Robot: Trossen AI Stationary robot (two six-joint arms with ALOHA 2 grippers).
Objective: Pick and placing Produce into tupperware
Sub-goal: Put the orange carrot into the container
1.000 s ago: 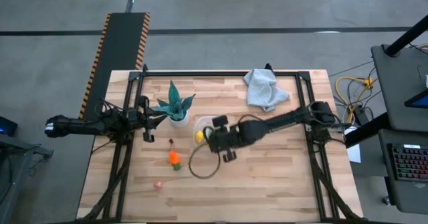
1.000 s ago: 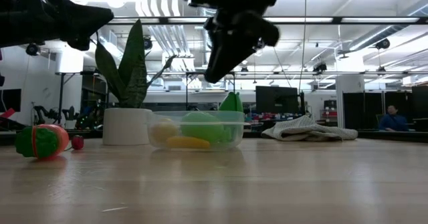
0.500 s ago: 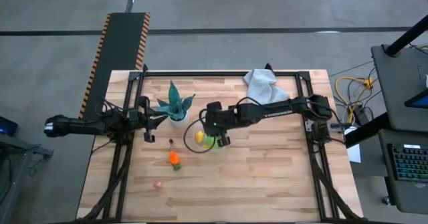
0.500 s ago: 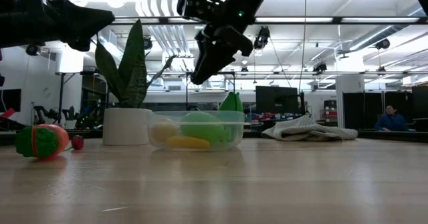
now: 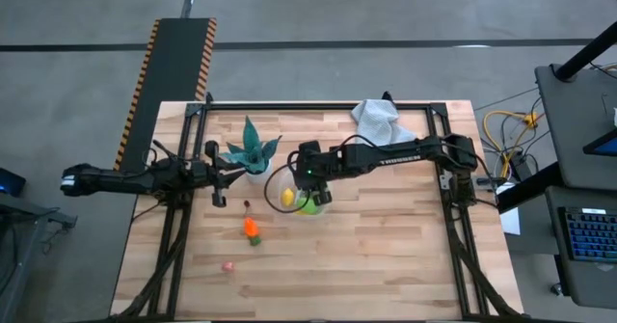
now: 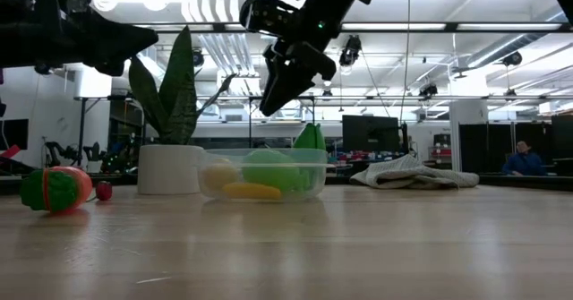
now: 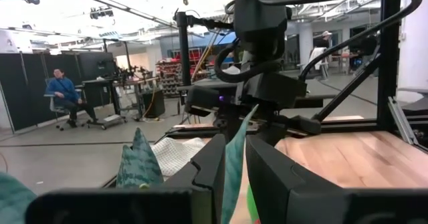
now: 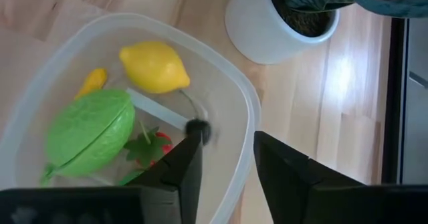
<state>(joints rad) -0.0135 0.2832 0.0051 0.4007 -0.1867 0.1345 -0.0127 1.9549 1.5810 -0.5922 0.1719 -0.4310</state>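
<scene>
The clear tupperware stands beside the white plant pot; in the right wrist view the tupperware holds a yellow lemon, a green piece, a small yellow piece and a red one with green leaves. A small dark stemmed piece lies in it at one fingertip; whether that finger touches it, I cannot tell. My right gripper hangs open above the tub. An orange-and-green piece, a pink piece and a dark piece rest on the table. My left gripper waits open by the plant.
The spiky teal plant in its white pot stands against the tub's left side, one leaf showing between my left gripper's fingers. A pale grey cloth lies at the far right. Bare wood stretches along the near half.
My right gripper has swung from the near right of the tub toward the far left and now hangs over the tub, tilted down into it. The tub and the pieces on the table have stayed put.
</scene>
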